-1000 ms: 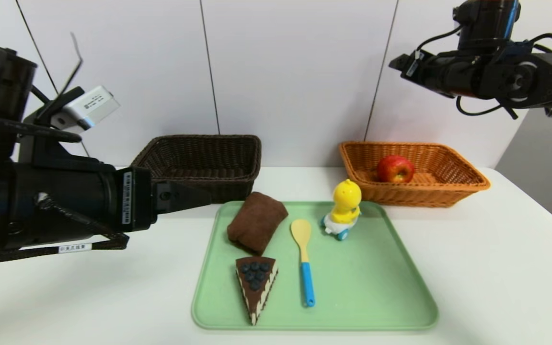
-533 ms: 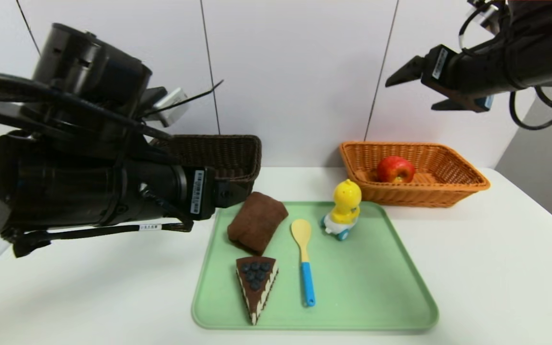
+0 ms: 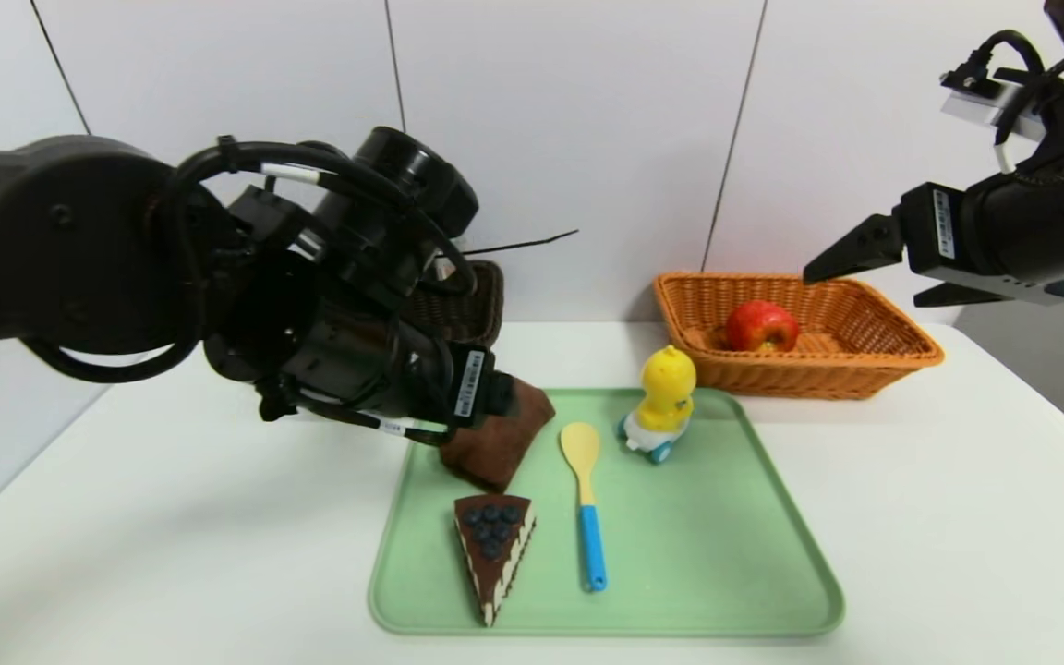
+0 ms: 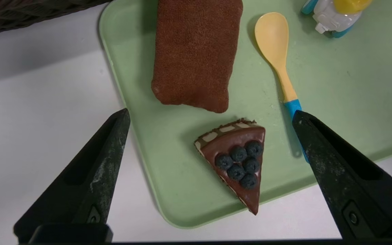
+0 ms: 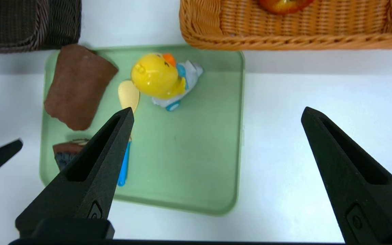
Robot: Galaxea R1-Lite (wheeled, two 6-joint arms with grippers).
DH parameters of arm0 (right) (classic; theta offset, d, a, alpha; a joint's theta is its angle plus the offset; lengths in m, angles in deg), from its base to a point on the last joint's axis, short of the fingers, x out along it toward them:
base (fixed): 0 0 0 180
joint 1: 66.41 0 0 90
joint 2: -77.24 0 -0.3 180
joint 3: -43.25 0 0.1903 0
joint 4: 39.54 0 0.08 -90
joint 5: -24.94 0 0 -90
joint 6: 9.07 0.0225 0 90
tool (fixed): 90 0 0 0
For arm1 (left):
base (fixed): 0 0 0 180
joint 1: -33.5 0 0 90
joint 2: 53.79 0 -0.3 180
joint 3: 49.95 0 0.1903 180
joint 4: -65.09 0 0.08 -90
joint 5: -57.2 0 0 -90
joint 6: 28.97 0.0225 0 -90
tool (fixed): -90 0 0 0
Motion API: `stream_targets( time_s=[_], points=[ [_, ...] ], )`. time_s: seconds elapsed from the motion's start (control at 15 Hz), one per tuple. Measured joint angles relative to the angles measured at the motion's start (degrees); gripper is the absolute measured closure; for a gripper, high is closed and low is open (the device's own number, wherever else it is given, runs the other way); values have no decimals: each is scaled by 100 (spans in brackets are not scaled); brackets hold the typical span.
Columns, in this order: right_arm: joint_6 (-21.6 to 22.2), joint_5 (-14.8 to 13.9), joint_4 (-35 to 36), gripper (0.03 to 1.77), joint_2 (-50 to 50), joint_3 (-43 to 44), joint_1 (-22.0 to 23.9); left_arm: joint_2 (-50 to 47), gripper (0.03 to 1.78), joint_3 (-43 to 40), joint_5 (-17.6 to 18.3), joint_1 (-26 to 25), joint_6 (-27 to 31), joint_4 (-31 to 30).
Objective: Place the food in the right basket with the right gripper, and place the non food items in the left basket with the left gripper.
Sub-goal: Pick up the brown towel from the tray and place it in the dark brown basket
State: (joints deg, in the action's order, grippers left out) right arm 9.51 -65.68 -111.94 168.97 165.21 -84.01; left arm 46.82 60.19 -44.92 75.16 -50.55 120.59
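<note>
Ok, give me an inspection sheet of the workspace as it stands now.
Surface: white table, green tray on it.
Job's things: apple in orange basket; cake slice, brown cloth, spoon, duck toy on tray; dark basket holds nothing visible.
Clutter: nothing seen.
Grippers: left gripper open above the cloth and cake; right gripper open, raised beside the orange basket.
Cables: black loops on both arms.
Surroundings: white panelled wall.

Robot test lab, plain white panelled wall, bare white table, staged toy props
</note>
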Motion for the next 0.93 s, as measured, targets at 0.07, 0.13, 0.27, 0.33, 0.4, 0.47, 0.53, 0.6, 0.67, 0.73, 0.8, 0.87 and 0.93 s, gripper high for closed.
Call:
stream_targets(
  time_s=[0.07,0.13,0.27,0.33,0.4,0.47,0.53,0.6,0.67,0.73,0.8,0.87,0.93],
  points=[
    [0,-4,0,10,-78,-127,5,167,12,215,-11,-5,-22,174],
    [-1,-4,0,10,-149,-238,7,317,12,399,-26,-2,-48,336],
    [-9,-20,-5,10,-262,-430,7,636,12,706,-55,-5,-90,491],
    [-26,-52,-13,10,-312,-533,7,761,12,785,-67,-7,-74,507],
    [-108,-124,-13,10,-373,-670,-2,892,12,857,-76,-13,-63,502],
    [-243,-244,-22,10,-439,-887,-6,1028,12,928,-78,-20,-55,505],
    [-364,-373,-22,10,-502,-1139,-9,1169,12,1014,-78,-40,-44,502],
    [-445,-483,-16,10,-568,-1414,-9,1296,12,1085,-78,-68,-20,501],
    [-513,-522,-11,10,-623,-1630,-9,1408,12,1137,-80,-116,28,501],
    [-546,-535,-2,10,-664,-1762,2,1524,12,1170,-80,-167,102,494],
    [-557,-541,5,10,-697,-1831,7,1629,12,1187,-85,-212,152,483],
    [-561,-541,9,10,-712,-1864,11,1727,12,1215,-87,-256,195,463],
    [-563,-546,11,10,-720,-1881,18,1824,12,1259,-89,-302,212,441]
  ],
)
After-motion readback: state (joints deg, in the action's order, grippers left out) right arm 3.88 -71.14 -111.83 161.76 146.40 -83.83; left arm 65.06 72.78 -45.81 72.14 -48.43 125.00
